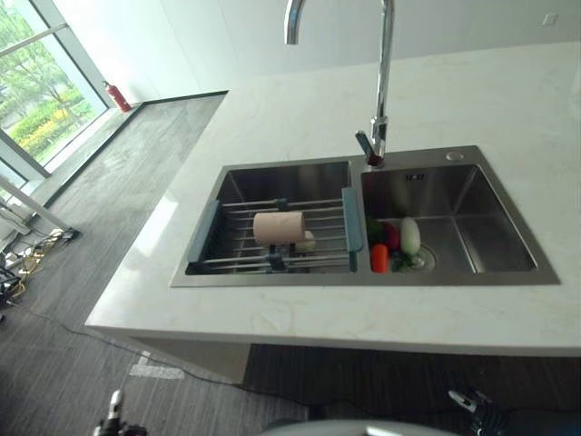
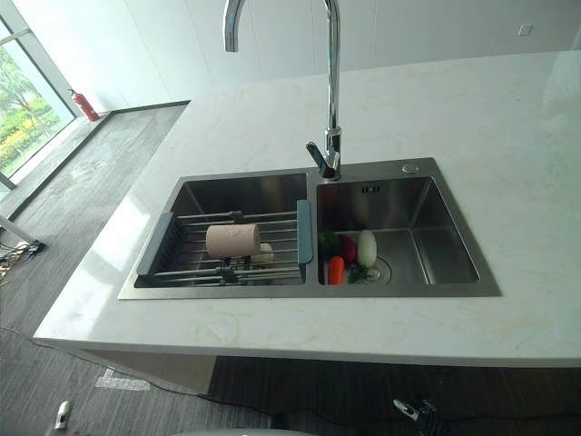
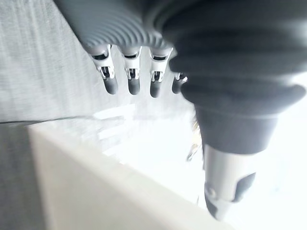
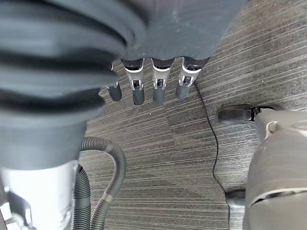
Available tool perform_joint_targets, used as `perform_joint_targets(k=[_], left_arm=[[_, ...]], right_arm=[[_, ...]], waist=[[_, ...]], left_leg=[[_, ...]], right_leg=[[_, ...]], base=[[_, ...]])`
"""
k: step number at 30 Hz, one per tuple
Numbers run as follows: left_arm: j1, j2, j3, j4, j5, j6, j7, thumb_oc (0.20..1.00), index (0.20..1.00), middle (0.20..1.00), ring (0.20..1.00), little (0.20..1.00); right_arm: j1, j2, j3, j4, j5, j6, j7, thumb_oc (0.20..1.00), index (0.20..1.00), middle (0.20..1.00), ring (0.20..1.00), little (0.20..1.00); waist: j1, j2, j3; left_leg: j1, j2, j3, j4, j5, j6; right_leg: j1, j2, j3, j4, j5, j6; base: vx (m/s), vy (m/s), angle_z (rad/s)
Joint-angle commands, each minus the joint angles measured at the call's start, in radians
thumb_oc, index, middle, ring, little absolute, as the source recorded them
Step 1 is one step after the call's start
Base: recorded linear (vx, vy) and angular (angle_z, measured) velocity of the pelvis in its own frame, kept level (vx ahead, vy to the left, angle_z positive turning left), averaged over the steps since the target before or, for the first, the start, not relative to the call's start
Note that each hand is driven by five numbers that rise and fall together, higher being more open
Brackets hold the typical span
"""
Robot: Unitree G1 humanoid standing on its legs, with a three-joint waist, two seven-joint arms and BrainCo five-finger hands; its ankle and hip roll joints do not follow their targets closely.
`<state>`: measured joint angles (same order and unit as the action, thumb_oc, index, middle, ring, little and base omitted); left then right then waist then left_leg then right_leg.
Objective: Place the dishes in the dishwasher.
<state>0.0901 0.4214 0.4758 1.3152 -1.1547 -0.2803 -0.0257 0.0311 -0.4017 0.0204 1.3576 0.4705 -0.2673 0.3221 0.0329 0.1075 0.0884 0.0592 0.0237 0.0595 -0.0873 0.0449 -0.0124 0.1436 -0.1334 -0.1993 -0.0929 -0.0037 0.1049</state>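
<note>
left hand (image 3: 144, 72): fingers straight, relaxed, holding nothing | right hand (image 4: 153, 81): same, fingers straight, hanging free, nothing held

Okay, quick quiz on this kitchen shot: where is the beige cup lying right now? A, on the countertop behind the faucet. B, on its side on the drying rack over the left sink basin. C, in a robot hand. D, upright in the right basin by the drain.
B: the beige cup lies on its side on the drying rack that spans the left basin, left of the vegetables in the right basin.
</note>
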Motion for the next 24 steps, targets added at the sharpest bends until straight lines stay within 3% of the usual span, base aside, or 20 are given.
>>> perform_joint_targets(k=[1, 3, 4, 8, 9, 10, 14, 16, 19, 21, 24], left_arm=[[-0.017, 0.14, 0.053, 0.004, 0.069, -0.169, 0.216, 1.0, 1.0, 1.0, 1.0, 1.0], [-0.017, 0.234, 0.098, -0.076, 0.147, -0.256, 0.339, 1.0, 1.0, 1.0, 1.0, 1.0], [-0.025, 0.341, 0.146, -0.168, 0.26, -0.302, 0.437, 1.0, 1.0, 1.0, 1.0, 1.0], [-0.07, 0.497, 0.169, -0.295, 0.416, -0.338, 0.528, 1.0, 1.0, 1.0, 1.0, 1.0], [-0.114, 0.551, 0.147, -0.393, 0.535, -0.394, 0.565, 1.0, 1.0, 1.0, 1.0, 1.0], [-0.119, 0.552, 0.143, -0.401, 0.549, -0.403, 0.565, 1.0, 1.0, 1.0, 1.0, 1.0], [-0.194, 0.573, 0.046, -0.627, 0.735, -0.368, 0.599, 1.0, 1.0, 1.0, 1.0, 1.0], [-0.259, 0.556, -0.061, -0.806, 0.877, -0.296, 0.579, 1.0, 1.0, 1.0, 1.0, 1.0], [-0.297, 0.538, -0.136, -0.912, 0.973, -0.231, 0.56, 1.0, 1.0, 1.0, 1.0, 1.0], [-0.358, 0.509, -0.244, -1.019, 1.085, -0.157, 0.492, 1.0, 1.0, 1.0, 1.0, 1.0], [-0.397, 0.503, -0.295, -1.048, 1.144, -0.137, 0.485, 1.0, 1.0, 1.0, 1.0, 1.0]], right_arm=[[-0.08, 0.016, -0.01, 0.037, -0.014, 0.004, 0.007, 1.0, 1.0, 1.0, 1.0, 1.0], [-0.073, 0.015, 0.007, 0.022, -0.004, 0.015, -0.007, 1.0, 1.0, 1.0, 1.0, 1.0], [-0.064, 0.02, 0.024, 0.013, 0.012, 0.017, -0.016, 1.0, 1.0, 1.0, 1.0, 1.0], [-0.055, 0.029, 0.054, -0.004, 0.037, 0.027, -0.026, 1.0, 1.0, 1.0, 1.0, 1.0], [-0.043, 0.036, 0.067, -0.019, 0.046, 0.033, -0.026, 1.0, 1.0, 1.0, 1.0, 1.0], [-0.042, 0.037, 0.067, -0.021, 0.047, 0.035, -0.026, 1.0, 1.0, 1.0, 1.0, 1.0], [-0.025, 0.052, 0.078, -0.041, 0.052, 0.047, -0.027, 1.0, 1.0, 1.0, 1.0, 1.0], [-0.008, 0.063, 0.082, -0.048, 0.035, 0.047, -0.023, 1.0, 1.0, 1.0, 1.0, 1.0], [0.003, 0.067, 0.076, -0.049, 0.023, 0.047, -0.018, 1.0, 1.0, 1.0, 1.0, 1.0], [0.014, 0.072, 0.066, -0.043, 0.003, 0.043, -0.01, 1.0, 1.0, 1.0, 1.0, 1.0], [0.02, 0.074, 0.06, -0.044, 0.002, 0.042, -0.008, 1.0, 1.0, 1.0, 1.0, 1.0]], waist=[[0.011, -0.03, 0.012], [0.017, -0.022, 0.006], [0.025, -0.018, 0.003], [0.032, -0.017, -0.005], [0.032, -0.019, -0.01], [0.033, -0.02, -0.011], [0.024, -0.029, -0.018], [0.006, -0.039, -0.023], [-0.003, -0.044, -0.024], [-0.026, -0.052, -0.027], [-0.032, -0.055, -0.027]], left_leg=[[0.033, -0.002, -0.023, 0.0, -0.044, -0.013], [0.035, 0.002, -0.022, 0.0, -0.047, -0.011], [0.039, 0.005, -0.02, 0.0, -0.05, -0.009], [0.037, 0.008, -0.018, 0.0, -0.054, -0.007], [0.038, 0.009, -0.016, 0.0, -0.057, -0.008], [0.038, 0.009, -0.016, 0.0, -0.058, -0.008], [0.045, 0.011, -0.008, 0.0, -0.065, -0.01], [0.053, 0.015, 0.006, 0.0, -0.071, -0.011], [0.058, 0.017, 0.013, 0.0, -0.075, -0.01], [0.066, 0.021, 0.026, 0.0, -0.079, -0.01], [0.07, 0.023, 0.032, 0.0, -0.081, -0.009]], right_leg=[[-0.017, -0.009, -0.025, 0.006, 0.025, 0.001], [-0.016, -0.009, -0.026, 0.006, 0.023, 0.003], [-0.011, -0.009, -0.031, 0.006, 0.022, 0.006], [-0.009, -0.007, -0.035, 0.006, 0.02, 0.006], [-0.007, -0.005, -0.034, 0.006, 0.018, 0.007], [-0.006, -0.005, -0.033, 0.006, 0.018, 0.007], [-0.003, -0.002, -0.025, 0.006, 0.014, 0.007], [-0.002, 0.0, -0.011, 0.006, 0.015, 0.009], [-0.003, 0.002, 0.0, 0.006, 0.016, 0.011], [-0.003, 0.005, 0.019, 0.006, 0.021, 0.016], [-0.004, 0.006, 0.029, 0.006, 0.024, 0.018]], base=[[0.0, 0.0, 0.0], [0.0, 0.0, 0.0], [0.0, 0.0, 0.0], [0.0, -0.025, 0.0], [0.02, -0.063, 0.05], [0.02, -0.055, 0.1], [0.05, -0.038, 0.0], [0.07, -0.037, -0.08], [0.04, -0.026, -0.19], [0.07, -0.045, -0.34], [0.05, -0.023, -0.1]])
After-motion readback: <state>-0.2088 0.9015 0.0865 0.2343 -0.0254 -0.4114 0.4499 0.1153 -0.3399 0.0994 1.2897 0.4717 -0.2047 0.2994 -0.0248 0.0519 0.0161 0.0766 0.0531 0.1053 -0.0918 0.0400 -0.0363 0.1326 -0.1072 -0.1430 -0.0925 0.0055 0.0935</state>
